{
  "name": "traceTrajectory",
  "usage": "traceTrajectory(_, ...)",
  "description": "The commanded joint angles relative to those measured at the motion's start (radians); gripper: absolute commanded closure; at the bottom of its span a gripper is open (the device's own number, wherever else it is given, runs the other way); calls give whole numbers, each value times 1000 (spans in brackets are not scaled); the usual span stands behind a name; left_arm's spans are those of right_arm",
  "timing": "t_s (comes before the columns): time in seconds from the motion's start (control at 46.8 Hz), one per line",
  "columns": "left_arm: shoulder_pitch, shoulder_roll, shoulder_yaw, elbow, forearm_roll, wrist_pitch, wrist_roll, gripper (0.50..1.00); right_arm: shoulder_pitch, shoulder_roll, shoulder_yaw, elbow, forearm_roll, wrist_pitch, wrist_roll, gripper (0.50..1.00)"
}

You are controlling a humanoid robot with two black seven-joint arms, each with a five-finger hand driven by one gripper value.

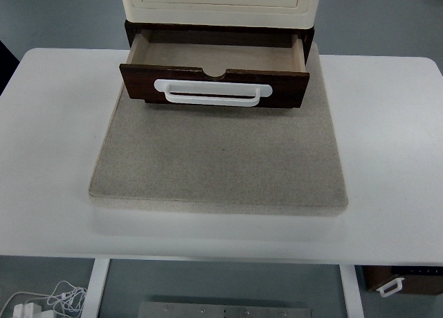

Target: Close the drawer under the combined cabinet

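Note:
A dark brown drawer (214, 82) stands pulled out from under the cream cabinet (220, 3) at the top centre of the top view. Its inside is bare light wood, with nothing in it. A white bar handle (212, 93) runs across the drawer's front panel. No robot hand or arm shows anywhere in the picture.
The cabinet rests on a grey felt mat (218, 159) lying on a white table (387, 138). Below the table's front edge are white cables (48, 301) on the floor at left and another brown drawer piece with a white handle (405, 280) at right.

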State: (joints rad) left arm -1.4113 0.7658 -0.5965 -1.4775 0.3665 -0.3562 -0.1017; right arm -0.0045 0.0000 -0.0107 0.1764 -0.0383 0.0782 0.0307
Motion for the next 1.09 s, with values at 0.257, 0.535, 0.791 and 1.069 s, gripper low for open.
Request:
traceTrajectory(0.257, 3, -74, 171, -63, 189, -115, 56, 540, 0, 0, 0, 0, 0, 0, 0, 548)
traceTrajectory(0.535, 8, -155, 325, -66, 264, -121, 157, 542, 0, 0, 0, 0, 0, 0, 0, 548)
traceTrajectory(0.791, 66, -192, 349, -63, 319, -168, 250, 527, 0, 0, 0, 0, 0, 0, 0, 548)
traceTrajectory(1.069, 72, -200, 354, -31, 347, -255, 451, 506, 0, 0, 0, 0, 0, 0, 0, 548)
